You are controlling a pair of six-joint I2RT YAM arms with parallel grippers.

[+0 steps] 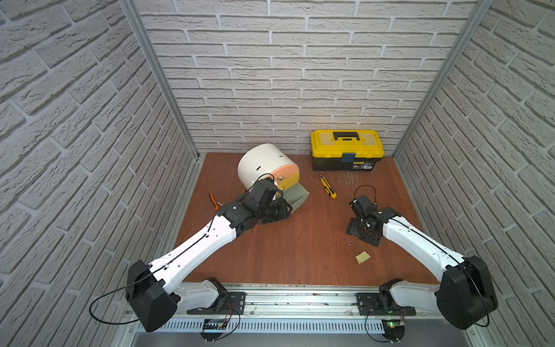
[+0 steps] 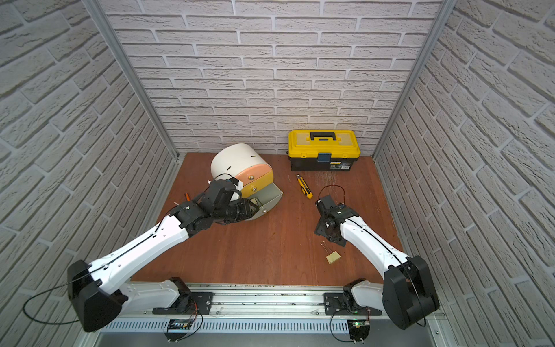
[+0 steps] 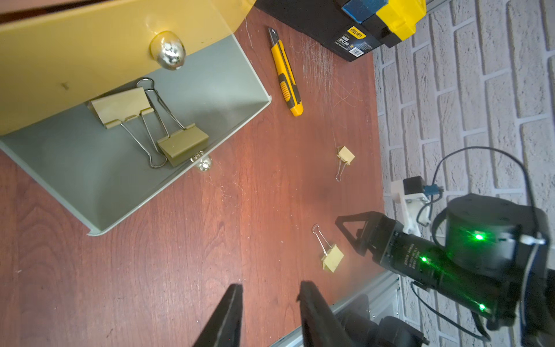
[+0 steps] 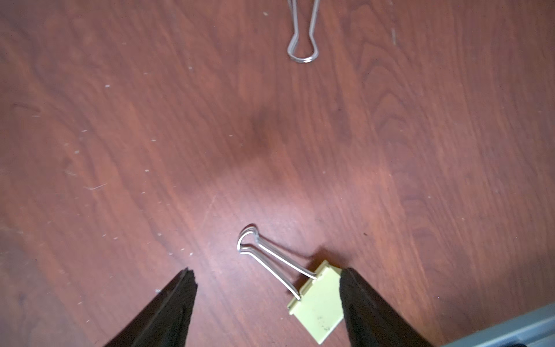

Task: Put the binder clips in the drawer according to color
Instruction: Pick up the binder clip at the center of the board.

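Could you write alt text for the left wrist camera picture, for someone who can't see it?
Two pale yellow binder clips lie in an open grey drawer; two more clips and a utility knife lie on the wooden table.

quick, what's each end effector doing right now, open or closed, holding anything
Left end effector: open, holding nothing, near the open grey drawer.
Right end effector: open, holding nothing, fingers above the table near a pale yellow binder clip.

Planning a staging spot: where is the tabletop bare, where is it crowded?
Bare: the wide centre and front between the two arms, and the strip between the open grey drawer and the utility knife. Crowded: around the right end effector, where pale yellow binder clips lie.
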